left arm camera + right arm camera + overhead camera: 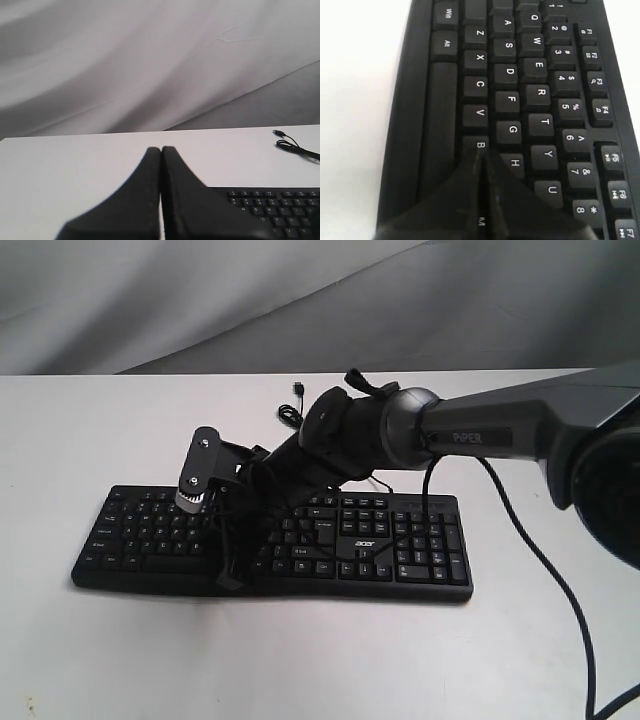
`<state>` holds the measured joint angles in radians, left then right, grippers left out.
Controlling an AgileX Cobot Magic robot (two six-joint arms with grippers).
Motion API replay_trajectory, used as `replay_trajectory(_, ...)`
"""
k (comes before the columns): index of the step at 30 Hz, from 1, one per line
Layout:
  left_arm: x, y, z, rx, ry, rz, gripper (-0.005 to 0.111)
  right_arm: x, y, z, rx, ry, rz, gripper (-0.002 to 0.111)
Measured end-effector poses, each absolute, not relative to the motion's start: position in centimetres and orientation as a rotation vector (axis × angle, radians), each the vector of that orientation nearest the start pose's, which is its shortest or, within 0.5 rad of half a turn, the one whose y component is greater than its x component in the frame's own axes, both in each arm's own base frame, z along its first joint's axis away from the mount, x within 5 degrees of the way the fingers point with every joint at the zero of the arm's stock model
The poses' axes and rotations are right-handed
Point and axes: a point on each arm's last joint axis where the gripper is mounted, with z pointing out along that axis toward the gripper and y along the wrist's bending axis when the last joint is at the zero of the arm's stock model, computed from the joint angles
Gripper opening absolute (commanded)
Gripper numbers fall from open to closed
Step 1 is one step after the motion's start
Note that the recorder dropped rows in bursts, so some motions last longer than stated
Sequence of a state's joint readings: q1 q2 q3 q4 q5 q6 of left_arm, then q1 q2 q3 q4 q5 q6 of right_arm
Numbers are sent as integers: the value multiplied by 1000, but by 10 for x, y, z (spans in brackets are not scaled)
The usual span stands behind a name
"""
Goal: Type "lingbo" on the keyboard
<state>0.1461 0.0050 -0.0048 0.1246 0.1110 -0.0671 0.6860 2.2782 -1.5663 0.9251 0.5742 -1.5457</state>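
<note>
Our right gripper (481,152) has its two fingers pressed together with no gap, holding nothing. Its tips hang low over the keyboard (150,530) between the B and H keys, and we cannot tell whether they touch a key. In the exterior view its arm reaches in from the right, across the keyboard's middle. The keyboard lies flat on the white table (100,660), its long axis running left to right across that view. The number pad is at the right end, the space-bar edge faces the camera, and the legends read upright. Behind it lies the USB plug (296,388). Our left gripper (161,149) is likewise closed and empty, held well above the table.
</note>
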Motion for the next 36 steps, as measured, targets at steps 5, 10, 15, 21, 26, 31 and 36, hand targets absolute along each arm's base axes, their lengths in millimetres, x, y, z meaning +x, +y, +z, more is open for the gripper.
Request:
replay_trajectory(5,56,9,205,-82,1594,169,1,341,331,114,-1740,1819,566,0)
replay_trajectory(10,56,9,205,-82,1594,169,1,342,331,106,-1741,1835,572,0)
replay_trajectory(15,56,9,205,-82,1594,169,1,342,331,115,-1733,1816,560,0)
replay_trajectory(21,56,9,205,-82,1594,169,1,353,339,136,-1702,1750,543,0)
replay_trajectory(26,56,9,205,-82,1594,169,1,363,351,133,-1696,1738,587,0)
replay_trajectory(31,56,9,205,-82,1594,169,1,365,356,117,-1722,1766,623,0)
replay_trajectory(36,56,9,205,-82,1594,169,1,364,355,113,-1736,1785,631,0)
